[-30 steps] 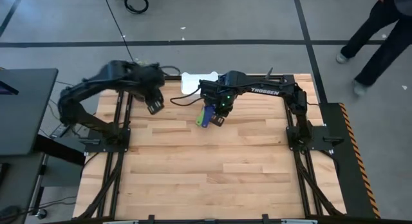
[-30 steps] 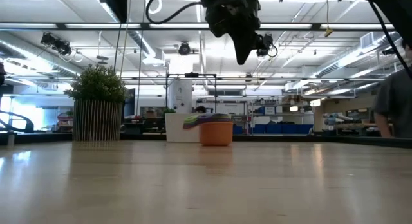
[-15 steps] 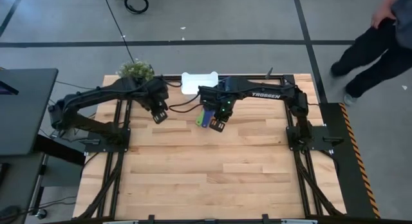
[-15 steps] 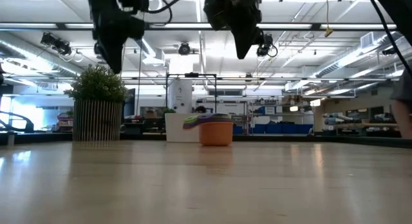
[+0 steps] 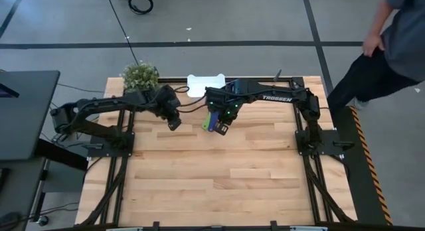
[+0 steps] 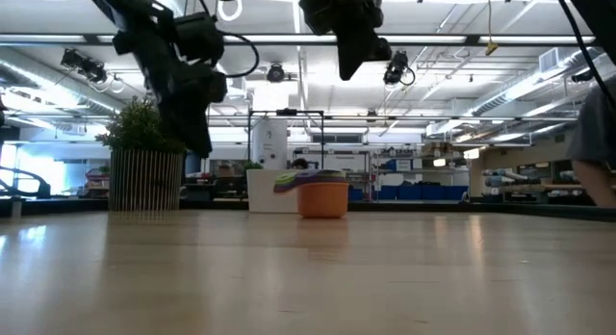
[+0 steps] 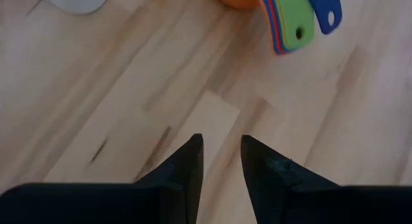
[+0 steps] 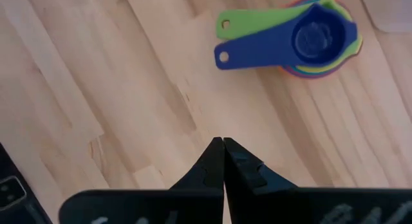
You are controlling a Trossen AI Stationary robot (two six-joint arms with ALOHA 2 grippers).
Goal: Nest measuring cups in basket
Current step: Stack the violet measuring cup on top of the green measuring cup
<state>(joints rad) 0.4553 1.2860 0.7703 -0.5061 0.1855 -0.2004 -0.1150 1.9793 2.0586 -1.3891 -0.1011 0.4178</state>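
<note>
Right gripper (image 8: 223,143) pinched shut, empty, hanging above the table (image 5: 219,171) just in front of the stacked measuring cups (image 5: 211,119). Left gripper (image 7: 219,143) narrowly parted, empty, up off the table, left of the cups. Cups nested on bare wood, blue on top. Basket (image 5: 205,84) behind them, near the far edge; plant (image 5: 140,76) at the far-left corner.

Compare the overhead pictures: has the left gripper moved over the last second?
Yes. The left gripper has shifted away from the potted plant, which is now uncovered, toward the stacked measuring cups.
</note>
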